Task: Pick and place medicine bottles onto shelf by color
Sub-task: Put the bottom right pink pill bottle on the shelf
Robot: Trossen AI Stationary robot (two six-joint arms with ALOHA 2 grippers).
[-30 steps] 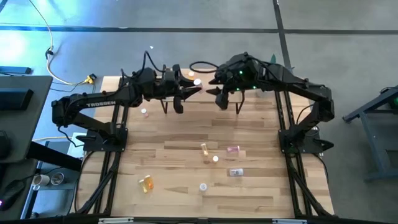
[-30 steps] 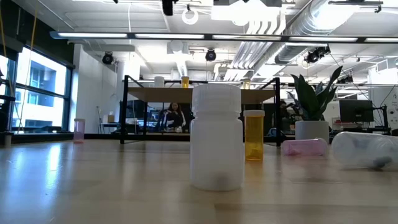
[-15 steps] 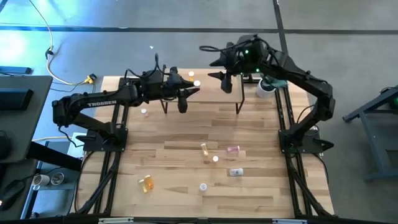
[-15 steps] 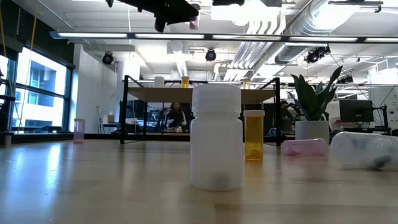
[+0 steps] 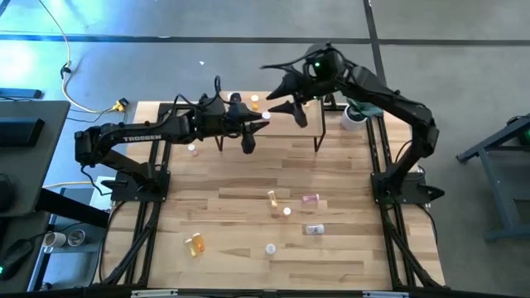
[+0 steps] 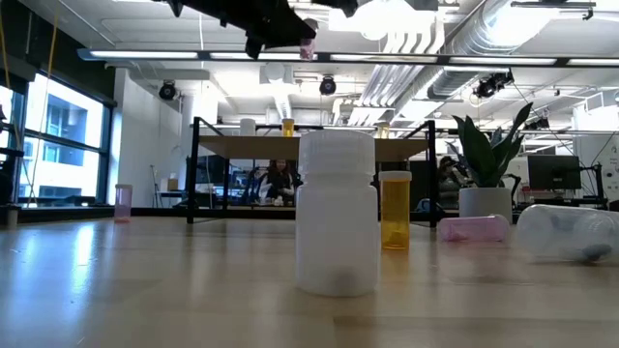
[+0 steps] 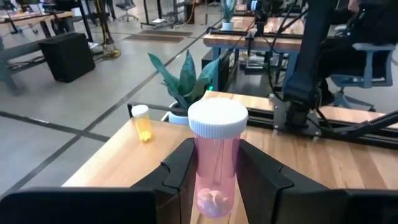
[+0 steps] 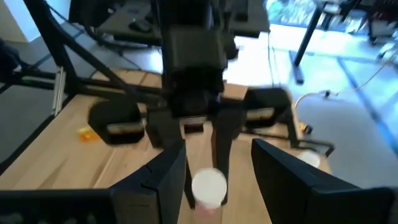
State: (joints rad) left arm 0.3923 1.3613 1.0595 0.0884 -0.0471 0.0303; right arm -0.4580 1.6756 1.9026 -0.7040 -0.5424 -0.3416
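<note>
My left gripper (image 5: 259, 118) is shut on a pink medicine bottle (image 7: 216, 168) with a white cap, high above the table beside the shelf (image 5: 269, 112). The bottle also shows in the low view (image 6: 307, 45) and the right wrist view (image 8: 208, 185). My right gripper (image 5: 286, 89) is open and empty, raised over the shelf's far side and facing the left gripper. An orange bottle (image 5: 254, 100) and a white one (image 5: 263, 110) stand on the shelf top. Other bottles lie and stand on the tabletop. My left gripper pinches the pink bottle's body (image 7: 205, 186) between its two fingers, below the white cap (image 7: 217, 118). The fingers come level from the table's left. The bottle stands upright in the hold, cap above the fingers, lifted clear of table and shelf.
On the table are an orange bottle (image 5: 272, 199), a lying pink one (image 5: 310, 199), a lying clear one (image 5: 314, 229), a lying orange one (image 5: 195, 243), a white one (image 5: 270, 247) and a pink one (image 5: 192, 149). A potted plant (image 5: 354, 114) stands at the far right.
My right gripper has drawn back toward the table's far edge, away from my left gripper. My left gripper has come down a little with the pink bottle, still lifted clear.
</note>
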